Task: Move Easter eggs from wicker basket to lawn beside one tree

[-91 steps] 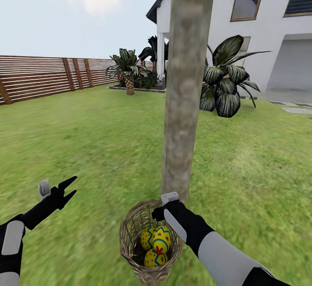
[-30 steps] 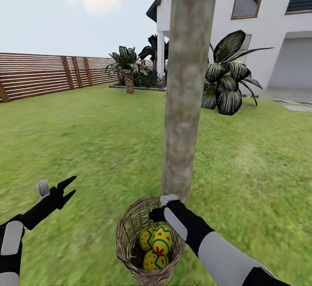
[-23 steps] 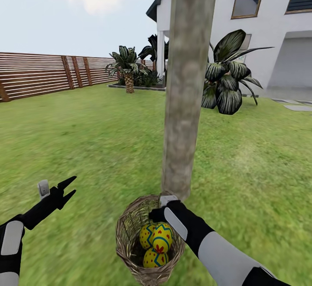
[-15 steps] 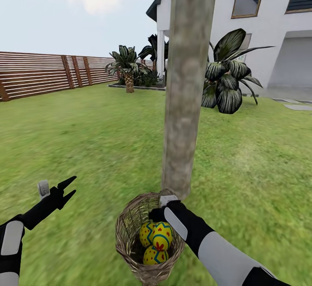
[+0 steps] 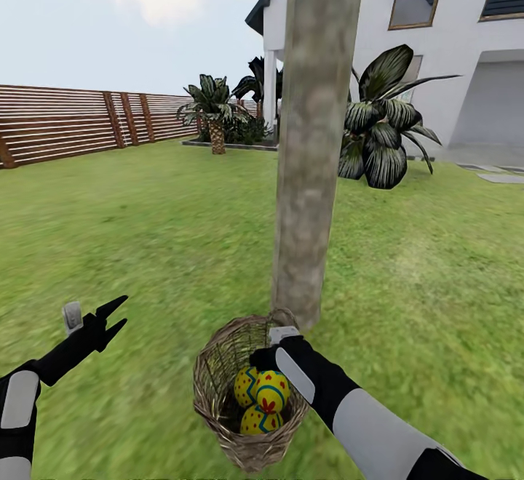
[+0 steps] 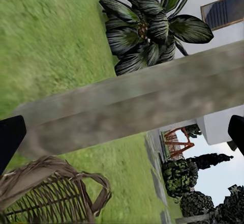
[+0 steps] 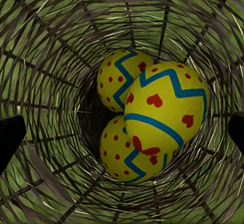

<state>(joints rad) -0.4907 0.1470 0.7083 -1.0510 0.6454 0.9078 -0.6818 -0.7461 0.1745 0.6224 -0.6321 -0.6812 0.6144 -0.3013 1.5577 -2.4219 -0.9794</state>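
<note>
Three yellow Easter eggs with blue zigzags and red marks are piled in the bottom of the brown wicker basket [image 5: 211, 364]: one on top [image 5: 271, 391], one behind it [image 5: 246, 385], one below [image 5: 259, 420]. The basket sits right at the foot of the pale mottled tree [image 5: 313, 145] on the lawn [image 5: 145, 233]. My right gripper [image 5: 263, 361] is at the basket's far rim, pointing into its mouth. In the right wrist view its fingers stand wide apart around the eggs [image 7: 168, 107] and the woven wall [image 7: 51, 40]. My left gripper [image 5: 120, 310] hangs open over the grass to the left.
A broad-leaved striped plant [image 5: 382, 131] stands behind the tree, before the white house [image 5: 451, 51]. A slatted wooden fence [image 5: 65, 127] runs along the left, with a small palm [image 5: 216, 116] by it. Grey paving [image 5: 502, 177] lies far right. Open grass spreads all around the trunk.
The whole picture has shifted up a little, so the camera moved. Both arms keep their poses, and the eggs lie in the basket as before.
</note>
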